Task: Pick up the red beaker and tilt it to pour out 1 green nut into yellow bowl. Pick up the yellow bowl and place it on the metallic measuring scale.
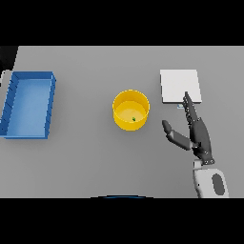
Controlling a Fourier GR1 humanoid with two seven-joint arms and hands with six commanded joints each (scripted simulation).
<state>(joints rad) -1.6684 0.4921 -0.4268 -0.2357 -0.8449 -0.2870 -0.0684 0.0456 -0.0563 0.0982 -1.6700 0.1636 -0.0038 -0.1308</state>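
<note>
**Nut's in, bowl still needs a lift**

The yellow bowl (130, 110) sits on the table with one green nut (134, 119) inside. No red beaker anywhere in view. Right of the bowl, well apart, the right hand (196, 133) hovers with fingers straight and thumb spread, holding nothing. Beyond it is the metallic scale (179, 86). A blue tray (27, 105) sits far left of the bowl. I'd wrap the bowl's wall and lift it level.
</note>
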